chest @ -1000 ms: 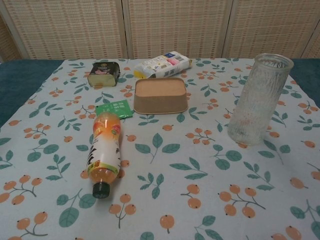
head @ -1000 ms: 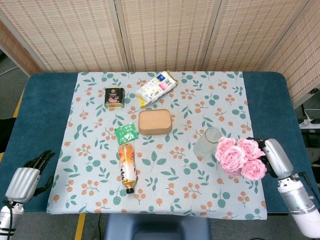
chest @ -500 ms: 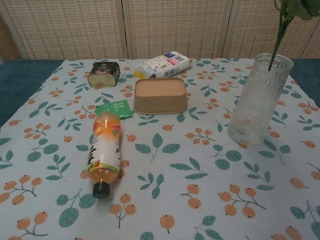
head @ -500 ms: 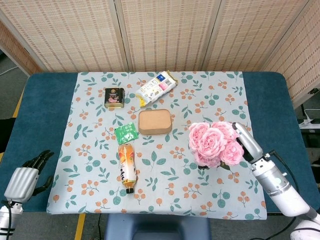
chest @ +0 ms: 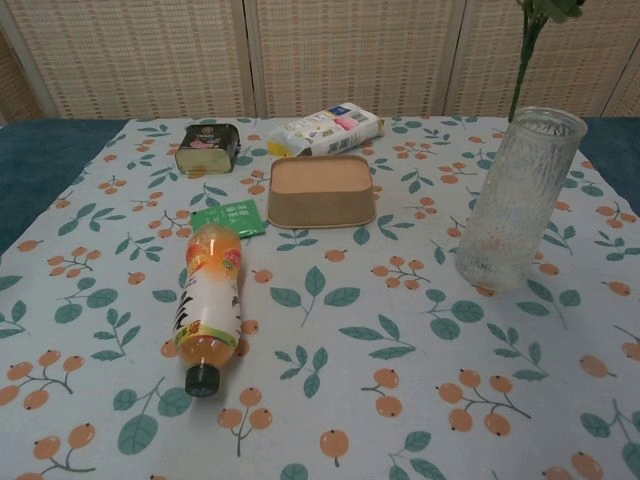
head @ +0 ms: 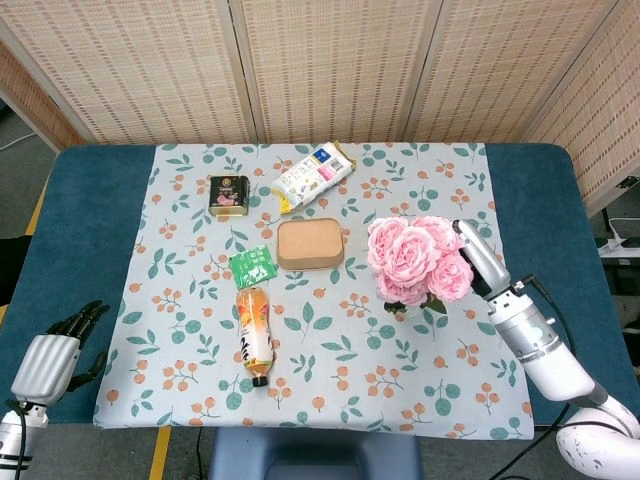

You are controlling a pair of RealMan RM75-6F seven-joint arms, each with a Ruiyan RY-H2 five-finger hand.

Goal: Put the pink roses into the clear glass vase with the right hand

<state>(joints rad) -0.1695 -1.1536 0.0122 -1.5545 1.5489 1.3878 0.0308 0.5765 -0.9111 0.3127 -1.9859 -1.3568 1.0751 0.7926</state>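
- Left hand (head: 45, 362) sits at the near left corner, off the cloth (head: 180, 390). Fingers loosely curled, nothing in them. I keep it parked there since the task belongs to the other arm.
- Bottle (head: 254, 335) lies on its side, cap toward me, with the green packet (head: 254, 267) just beyond its base. Both are well left of my work zone, so I judge them no obstacle.
- Right hand (head: 478, 256) holds the roses (head: 415, 260) from the right side. The blooms hide the fingers from the head camera, so the exact hold I cannot tell.
- Roses are aloft, blooms directly over the vase (chest: 520, 198) — which the head view loses almost entirely beneath them. I hold them high so the stem can drop in from above.
- Chest view: stem (chest: 520, 70) hangs nearly upright with its tip at about rim height, seemingly just left of or behind the mouth. Not inside yet, as far as I can judge.
- Next, I think — nudge the stem over the opening, then lower. Risk: the tip catching the rim and tipping the tall vase.
- Box (head: 310, 244) sits left of the vase; farther back lie the tin (head: 229, 194) and the snack bag (head: 313, 176).
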